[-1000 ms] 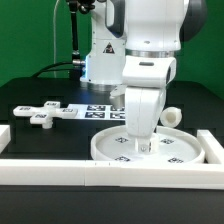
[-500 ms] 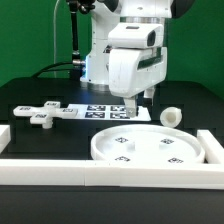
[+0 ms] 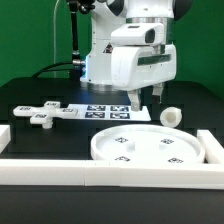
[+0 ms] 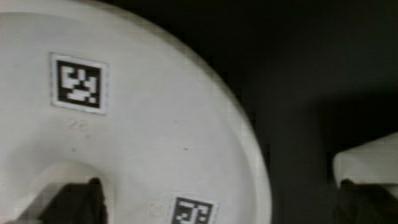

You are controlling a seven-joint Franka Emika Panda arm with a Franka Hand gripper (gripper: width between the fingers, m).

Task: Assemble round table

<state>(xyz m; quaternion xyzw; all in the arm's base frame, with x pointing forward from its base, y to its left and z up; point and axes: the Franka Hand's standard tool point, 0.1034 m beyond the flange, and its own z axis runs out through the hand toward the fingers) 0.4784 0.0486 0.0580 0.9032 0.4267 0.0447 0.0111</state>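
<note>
**Disc set down, leg is the next pick**

My tool (image 3: 144,100) hangs above the tabletop (image 3: 60,140) with its fingers apart and nothing between them. In the wrist view the disc (image 4: 125,120) fills most of the frame under the tool, and one dark fingertip (image 4: 75,196) shows over its surface.

The disc (image 3: 150,148) lies flat just below the tool and a little toward the exterior camera. It sits close to the white border wall (image 3: 60,168), though I can't tell if it touches. The short leg (image 3: 171,116) rests near the tool, toward the exterior view's right and just beyond the disc's rim. It is lying on its side. The cross-shaped foot (image 3: 45,113) is well apart from the tool, off toward the exterior view's left. The marker board (image 3: 105,110) lies behind and below the tool.

I judge that the disc is parked and none of the parts are joined yet, so this is an early step. The next move should be to carry the tool sideways over the leg and line the fingers across its round body. Then I would descend without clipping the disc's rim and close firmly, since a smooth cylinder may roll or slip.
</note>
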